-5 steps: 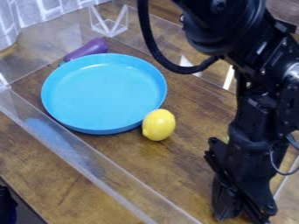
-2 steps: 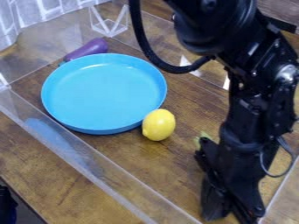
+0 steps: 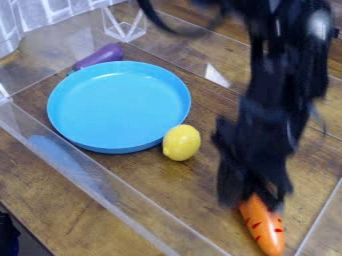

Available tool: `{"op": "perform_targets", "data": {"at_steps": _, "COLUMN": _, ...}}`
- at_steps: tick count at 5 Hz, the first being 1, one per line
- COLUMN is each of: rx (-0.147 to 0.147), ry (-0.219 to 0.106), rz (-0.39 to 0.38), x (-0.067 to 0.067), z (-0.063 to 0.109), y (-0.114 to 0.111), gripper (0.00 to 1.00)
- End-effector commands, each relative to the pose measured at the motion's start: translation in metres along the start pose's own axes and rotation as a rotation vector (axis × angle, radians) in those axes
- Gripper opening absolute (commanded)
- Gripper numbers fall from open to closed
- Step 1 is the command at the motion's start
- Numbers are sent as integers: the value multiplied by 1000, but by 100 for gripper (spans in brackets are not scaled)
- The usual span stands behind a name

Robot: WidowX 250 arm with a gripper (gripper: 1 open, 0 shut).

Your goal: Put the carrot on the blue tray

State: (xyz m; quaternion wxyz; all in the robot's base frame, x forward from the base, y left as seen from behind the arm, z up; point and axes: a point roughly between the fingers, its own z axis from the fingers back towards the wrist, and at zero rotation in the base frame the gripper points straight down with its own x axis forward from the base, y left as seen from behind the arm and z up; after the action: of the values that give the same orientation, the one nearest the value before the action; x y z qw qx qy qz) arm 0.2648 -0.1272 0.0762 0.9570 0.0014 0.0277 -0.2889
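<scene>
The orange carrot [image 3: 265, 229] lies on the table at the bottom right of the camera view, its upper end hidden behind my gripper [image 3: 251, 199]. The gripper points straight down, not holding the carrot, and the black arm above it is blurred by motion. The round blue tray [image 3: 115, 105] lies on the wooden table to the left with nothing in it. The carrot is well to the right of the tray's rim and nearer the front.
A yellow lemon [image 3: 182, 142] sits against the tray's front right rim, between tray and carrot. A purple eggplant [image 3: 99, 56] lies behind the tray. A clear plastic wall [image 3: 80, 170] runs along the table's front left edge.
The arm has risen and shifted slightly left. The carrot, earlier hidden under the low gripper, now shows below the fingers.
</scene>
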Motion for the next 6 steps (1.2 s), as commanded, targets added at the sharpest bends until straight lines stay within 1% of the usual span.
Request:
{"op": "perform_targets", "data": {"at_steps": 1, "rx": 66, "ry": -114, "rz": 8, "x": -1, "z": 60, "y": 32, "gripper": 0}}
{"op": "perform_targets", "data": {"at_steps": 2, "rx": 84, "ry": -121, "rz": 50, "x": 4, "z": 62, "y": 35, "gripper": 0}}
{"op": "perform_targets", "data": {"at_steps": 3, "rx": 78, "ry": -119, "rz": 48, "x": 9, "z": 50, "y": 19, "gripper": 100}}
{"op": "perform_targets", "data": {"at_steps": 4, "rx": 70, "ry": -100, "rz": 38, "x": 13, "z": 26, "y": 0, "gripper": 100}}
{"op": "perform_targets", "data": {"at_steps": 5, "rx": 63, "ry": -84, "rz": -47, "x": 15, "z": 14, "y": -14, "gripper": 100}}
{"op": "perform_targets", "data": {"at_steps": 6, "rx": 46, "ry": -71, "rz": -148, "x": 17, "z": 4, "y": -21, "gripper": 100}}
